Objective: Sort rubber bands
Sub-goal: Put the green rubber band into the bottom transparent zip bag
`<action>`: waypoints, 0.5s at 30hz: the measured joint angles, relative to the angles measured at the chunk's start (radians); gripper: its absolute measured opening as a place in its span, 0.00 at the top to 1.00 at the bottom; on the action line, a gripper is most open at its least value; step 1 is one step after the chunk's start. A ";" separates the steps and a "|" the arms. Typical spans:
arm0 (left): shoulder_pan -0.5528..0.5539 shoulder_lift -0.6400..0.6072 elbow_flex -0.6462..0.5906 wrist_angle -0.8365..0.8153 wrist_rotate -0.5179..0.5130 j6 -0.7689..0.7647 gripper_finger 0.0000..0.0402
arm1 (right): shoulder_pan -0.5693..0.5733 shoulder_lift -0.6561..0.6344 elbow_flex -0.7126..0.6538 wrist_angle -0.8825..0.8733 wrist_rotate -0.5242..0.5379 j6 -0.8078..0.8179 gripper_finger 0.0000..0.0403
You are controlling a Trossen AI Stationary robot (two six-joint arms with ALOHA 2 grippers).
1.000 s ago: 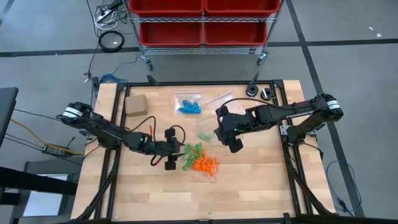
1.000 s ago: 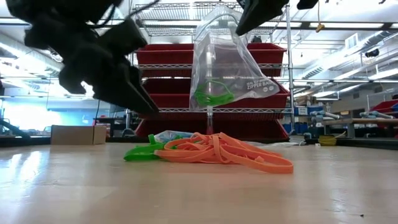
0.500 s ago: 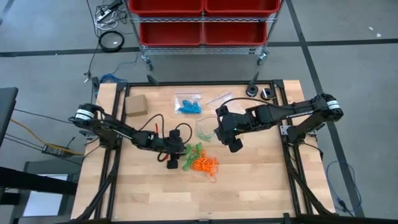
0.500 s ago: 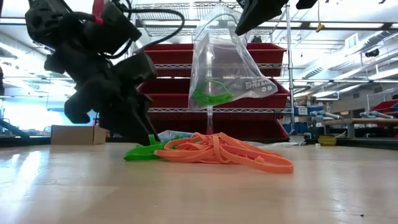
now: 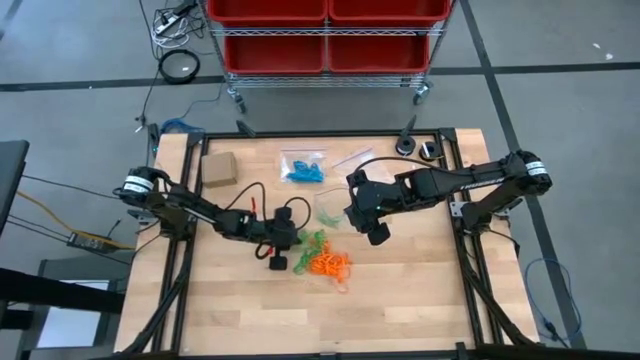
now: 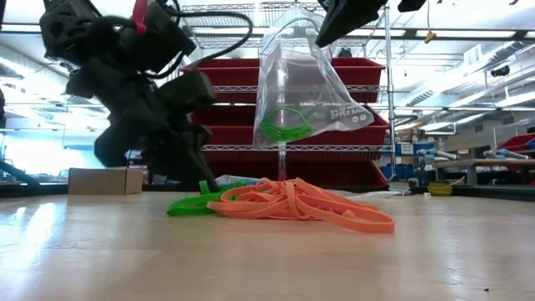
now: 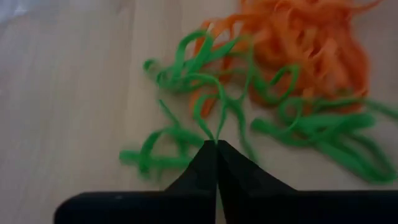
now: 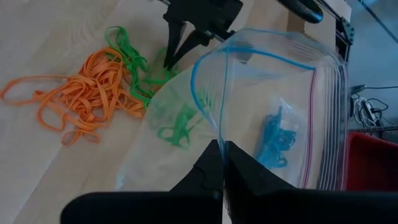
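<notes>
— On the pale wooden counter (image 5: 400, 300), what is seen near the middle?

— A tangle of thin orange rubber loops (image 5: 330, 265) is spread flat there, with thin green rubber loops (image 5: 308, 243) lying just beside it and partly laced into it on the side toward the left arm. From the low view the orange heap (image 6: 305, 203) is seen resting on the surface, the green strands (image 6: 194, 204) touching its edge.

— And the left tool?

— The left tool (image 5: 295, 245) is lowered to the green loops, its two dark fingers brought fully together. In its wrist view a green strand (image 7: 205, 121) is met right at the closed tips; it appears to be pinched there, though the contact is blurred.

— The right tool?

— The right tool (image 5: 352, 205) is held above the counter, beyond the pile, its fingers shut on the rim of a clear plastic zip bag with a blue seal line (image 8: 261, 118). The bag (image 6: 305, 84) is hung open below it, and a few green loops (image 6: 284, 130) are seen inside.

— Anything else on the counter?

— A second clear bag holding bright blue rubber loops (image 5: 303, 168) is laid flat toward the far edge, and a small tan cardboard box (image 5: 219, 168) is set near the far left corner, well apart from the pile.
</notes>
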 joint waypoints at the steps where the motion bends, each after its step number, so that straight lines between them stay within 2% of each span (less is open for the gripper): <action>1: -0.002 0.000 0.016 -0.014 0.005 0.004 0.98 | 0.000 0.000 0.000 0.000 0.000 0.000 1.00; 8: -0.033 -0.085 0.176 -0.270 -0.005 0.092 0.99 | 0.000 0.000 0.000 -0.003 -0.003 0.000 1.00; 15: -0.070 -0.227 0.370 -0.640 -0.184 0.170 1.00 | 0.000 0.000 0.000 -0.003 -0.002 -0.002 1.00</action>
